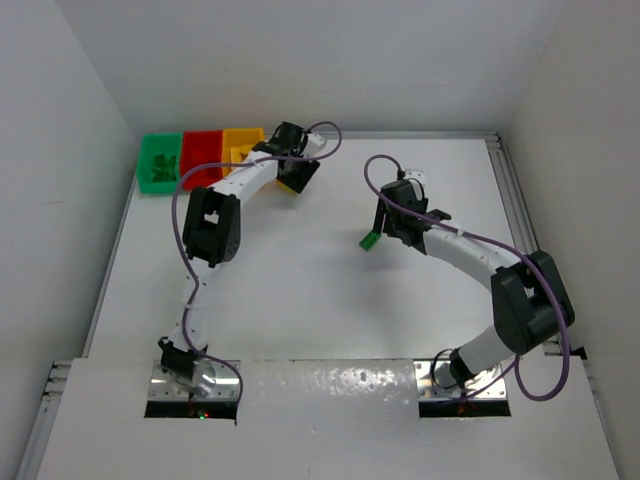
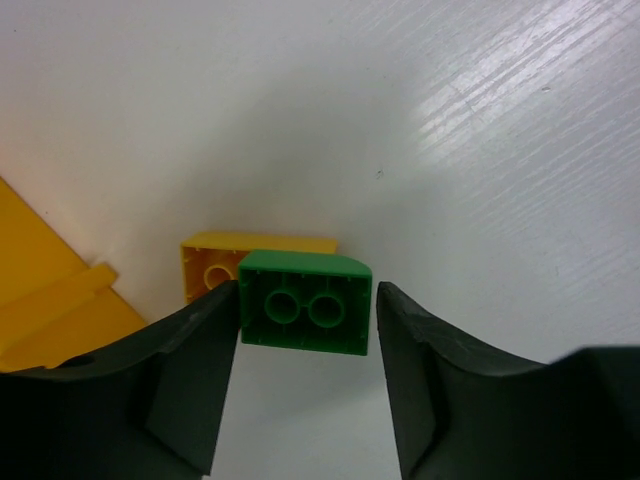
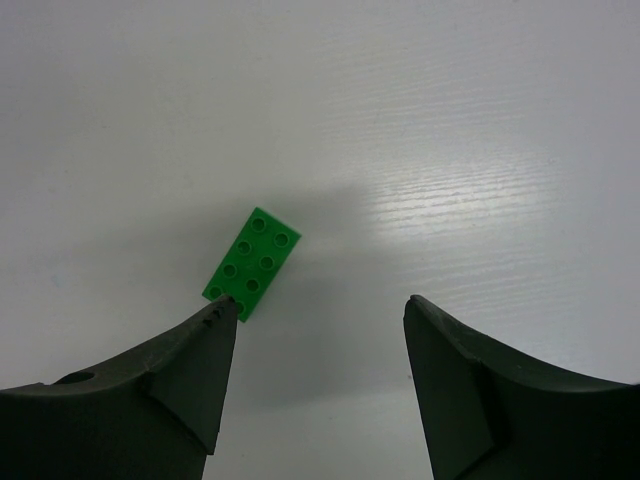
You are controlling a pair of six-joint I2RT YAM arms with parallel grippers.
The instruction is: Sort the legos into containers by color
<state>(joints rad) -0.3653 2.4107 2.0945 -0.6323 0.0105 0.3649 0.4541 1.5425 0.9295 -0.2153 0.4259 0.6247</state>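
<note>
Fingers of my left gripper flank a blocky green lego, a yellow lego just behind it, near the yellow bin; whether I clamp it I cannot tell. My right gripper gapes, a flat green lego at its left fingertip.

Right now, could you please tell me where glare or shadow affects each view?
Left wrist: streaky glare on the table; green brick sharp. Right wrist: bright sheen right of the green plate, soft shadow beside it. Top external: even light, glossy reflections on the near panel.
</note>
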